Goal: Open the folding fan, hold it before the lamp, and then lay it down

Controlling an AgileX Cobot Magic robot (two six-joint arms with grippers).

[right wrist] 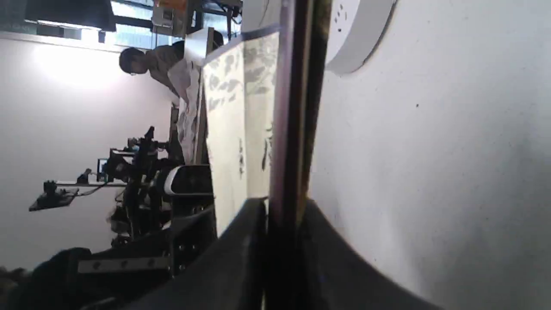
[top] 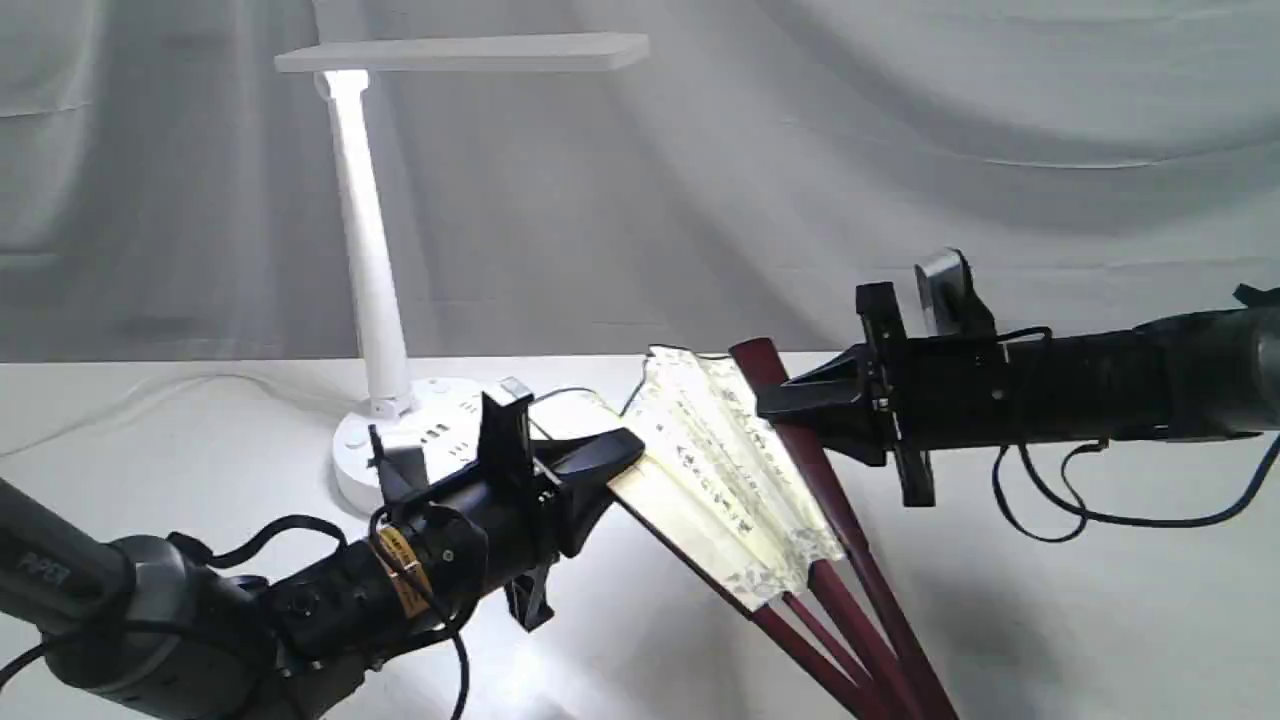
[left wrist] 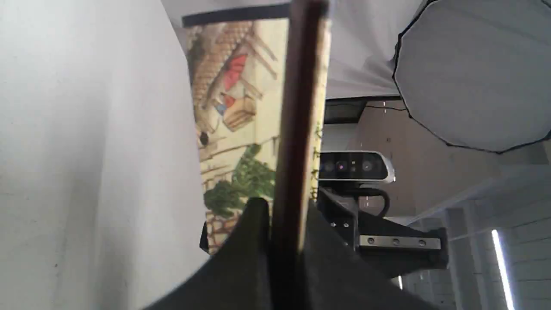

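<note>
We hold the fan (top: 720,470) partly spread above the table (top: 1050,620), just to the right of the base of the lamp (top: 370,270), its ribs running down toward the near edge. Our left jaws are clamped on the outer rib at the leaf's left side and our right jaws on the maroon outer rib at the right. Gripped this way, drawing the two apart should, we judge, spread the pleats wider before lifting toward the light.

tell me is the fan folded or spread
Partly spread: the fan shows a few pleats between its two dark outer sticks, which splay apart in a narrow wedge.
</note>
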